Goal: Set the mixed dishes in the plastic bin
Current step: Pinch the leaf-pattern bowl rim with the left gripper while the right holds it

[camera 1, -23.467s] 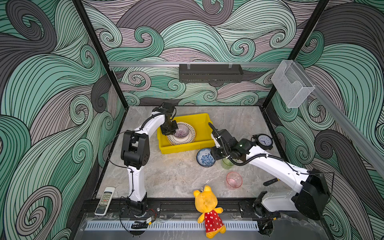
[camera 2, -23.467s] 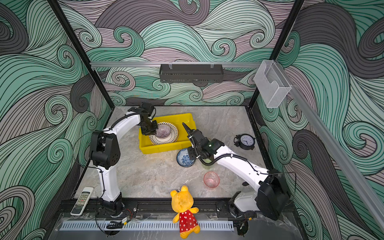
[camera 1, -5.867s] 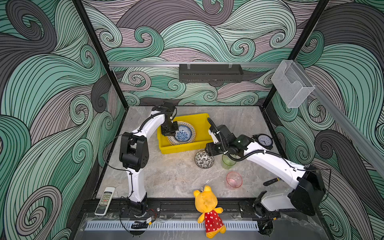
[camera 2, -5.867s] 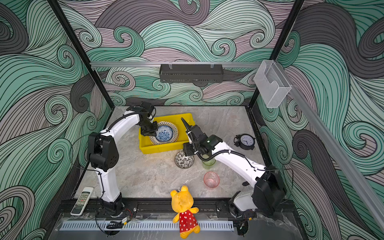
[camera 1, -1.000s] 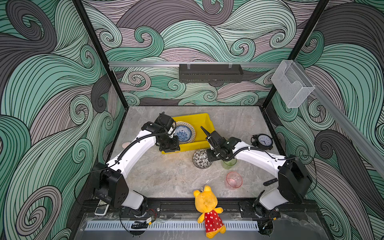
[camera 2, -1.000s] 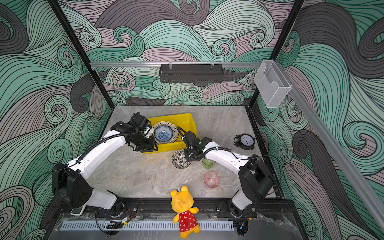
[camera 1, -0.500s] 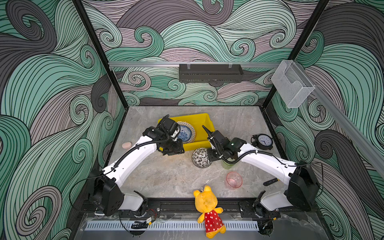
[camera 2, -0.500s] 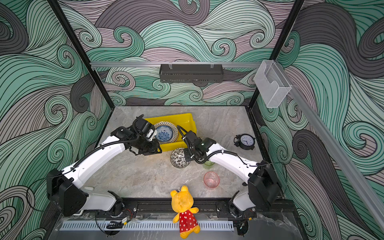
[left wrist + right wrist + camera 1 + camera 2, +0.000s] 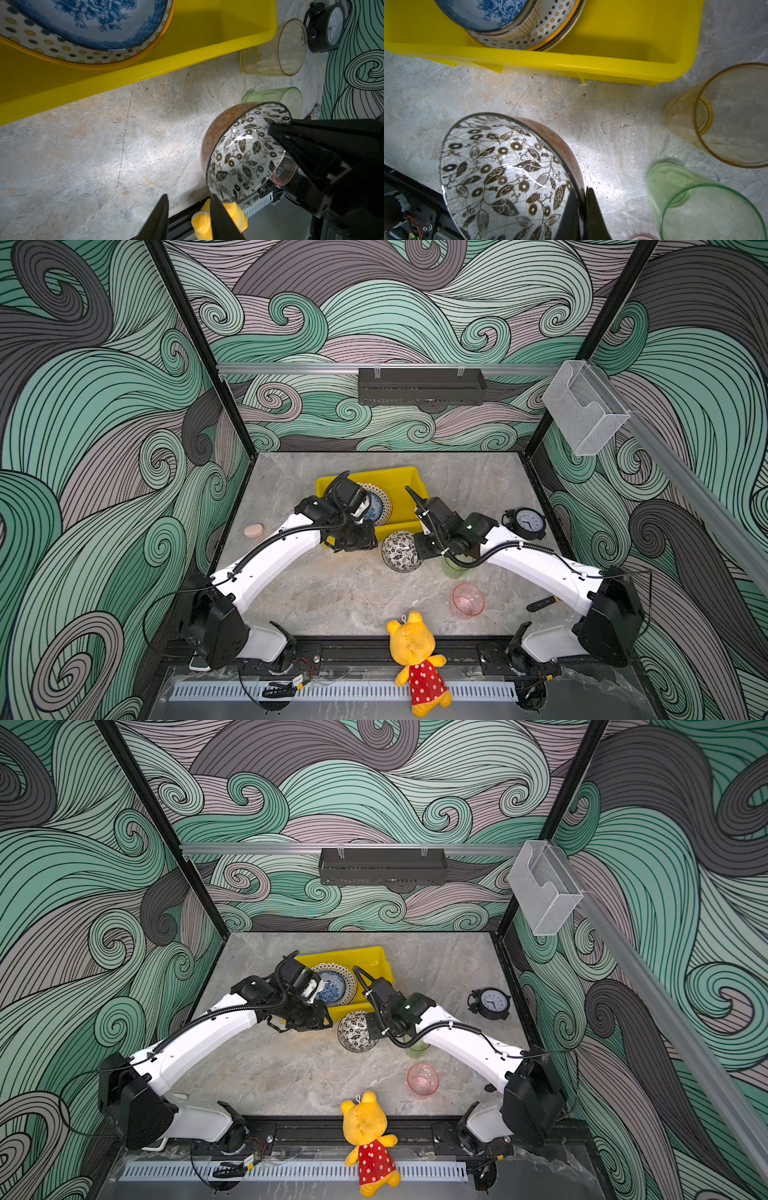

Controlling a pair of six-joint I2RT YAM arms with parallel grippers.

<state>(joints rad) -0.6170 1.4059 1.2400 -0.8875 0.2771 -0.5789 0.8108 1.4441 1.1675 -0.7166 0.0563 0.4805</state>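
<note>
A black-white leafy bowl (image 9: 401, 551) (image 9: 356, 1031) (image 9: 504, 176) hangs tilted on edge just in front of the yellow plastic bin (image 9: 407, 485) (image 9: 623, 41). My right gripper (image 9: 580, 199) is shut on its rim. My left gripper (image 9: 189, 199) (image 9: 353, 541) is open and holds nothing. It hangs at the bin's front edge, and the bowl (image 9: 243, 153) lies just outside one of its fingers. In the bin a blue floral bowl (image 9: 374, 508) (image 9: 93, 16) sits on a dotted-rim plate (image 9: 550, 29). An amber cup (image 9: 726, 116), a green cup (image 9: 695, 207) and a pink cup (image 9: 468, 600) stand on the table.
A yellow plush bear (image 9: 415, 651) lies at the front edge. A black clock (image 9: 528, 522) stands on the right and a small pink lump (image 9: 253, 531) on the left. A black marker (image 9: 540, 605) lies by the right arm. A black rack (image 9: 419, 385) and a clear box (image 9: 582, 414) hang on the walls.
My left gripper has come off the bin, forward and right, closer to the leafy bowl. The right gripper keeps the bowl in nearly the same place.
</note>
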